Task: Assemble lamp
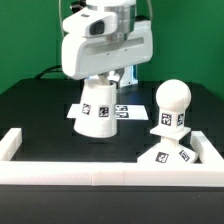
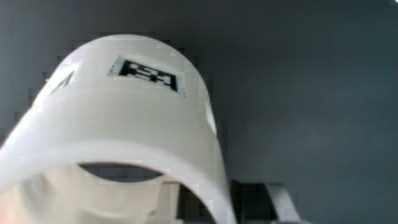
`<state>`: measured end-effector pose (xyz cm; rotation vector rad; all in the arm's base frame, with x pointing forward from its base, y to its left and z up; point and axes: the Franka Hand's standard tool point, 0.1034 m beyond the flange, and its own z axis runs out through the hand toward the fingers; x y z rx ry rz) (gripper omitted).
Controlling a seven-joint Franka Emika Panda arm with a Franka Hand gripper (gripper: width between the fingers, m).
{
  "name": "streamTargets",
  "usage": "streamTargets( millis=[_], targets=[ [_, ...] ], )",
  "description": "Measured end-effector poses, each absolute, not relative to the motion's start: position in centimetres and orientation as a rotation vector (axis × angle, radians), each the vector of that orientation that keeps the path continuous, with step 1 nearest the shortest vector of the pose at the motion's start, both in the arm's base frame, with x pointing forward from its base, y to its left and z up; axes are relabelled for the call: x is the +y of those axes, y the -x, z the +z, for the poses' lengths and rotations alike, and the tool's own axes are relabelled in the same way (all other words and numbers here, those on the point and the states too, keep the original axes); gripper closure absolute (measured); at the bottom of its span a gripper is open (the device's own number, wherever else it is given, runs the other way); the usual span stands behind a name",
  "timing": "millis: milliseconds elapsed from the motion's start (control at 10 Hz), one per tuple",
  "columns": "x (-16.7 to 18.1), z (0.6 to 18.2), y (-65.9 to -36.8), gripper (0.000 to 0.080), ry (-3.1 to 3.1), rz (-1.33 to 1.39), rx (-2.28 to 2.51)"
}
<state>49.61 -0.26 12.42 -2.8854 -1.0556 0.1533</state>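
The white tapered shade [image 1: 98, 112] hangs from my gripper [image 1: 98, 80], over the marker board [image 1: 125, 108]. In the wrist view the shade [image 2: 134, 110] fills the left half of the picture, with its open rim close to the camera and a tag on its far end. One dark finger [image 2: 267, 200] lies against the outside of the shade's wall; the other finger shows inside the shade's open rim. My gripper [image 2: 222, 205] looks shut on that wall. The round bulb [image 1: 172, 100] stands upright on the square base [image 1: 165, 153] at the exterior view's right.
A white rail [image 1: 70, 172] frames the black table along the front and both sides. The base sits against the rail's front corner at the exterior view's right. A green wall lies behind.
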Motion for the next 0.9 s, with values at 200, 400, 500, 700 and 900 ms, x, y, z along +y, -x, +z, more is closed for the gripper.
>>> streamTargets(
  millis=[200, 400, 500, 700, 900],
  targets=[
    [0.0, 13.0, -49.9, 0.0754, 2.890, 0.143, -1.051],
    [0.0, 12.8, -49.9, 0.0754, 2.888, 0.148, -1.051],
    [0.0, 12.8, -49.8, 0.0754, 2.888, 0.149, -1.051],
    [-0.7, 11.7, -48.8, 0.0754, 2.859, 0.139, -1.102],
    [0.7, 14.6, -49.3, 0.0754, 2.843, 0.210, -1.072]
  ],
)
